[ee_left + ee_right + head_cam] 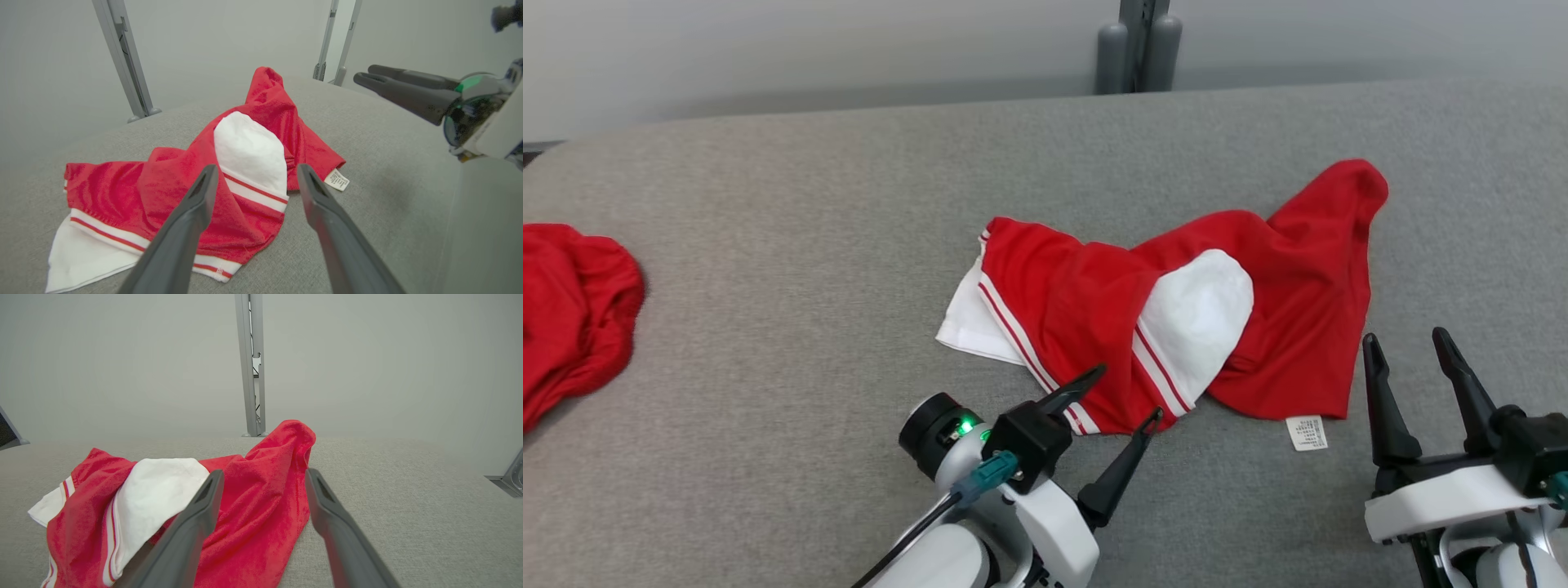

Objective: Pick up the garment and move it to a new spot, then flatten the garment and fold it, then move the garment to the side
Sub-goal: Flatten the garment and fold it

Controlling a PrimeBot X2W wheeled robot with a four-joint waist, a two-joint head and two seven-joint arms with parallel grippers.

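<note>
The grey padded table (768, 245) carries the garment (1086, 310), a crumpled red top with white, red-striped sleeves, lying directly ahead of both grippers. Its long axis runs crosswise to their fingers, from a flat white sleeve ahead and to the left of the left gripper to a raised red peak far ahead of the right gripper. A second red cloth (568, 302) lies well apart, far out to the left of the left gripper, and seems to play no part in this step. The left gripper (1129, 390) has its jaws spread wide and holds nothing. Its fingertips are still well above and short of the garment's near hem, where the striped cuff of the upper white sleeve (1205, 314) ends. The right gripper (1405, 335) is likewise spread wide and empty. The garment's right edge lies just beside its left finger, and most of the cloth is ahead and to its left. A small white care label (1306, 432) lies flat on the table between the two grippers, just off the hem. The left gripper looks the nearer one, so the pick-up probably turns on it closing on that near hem.
</note>
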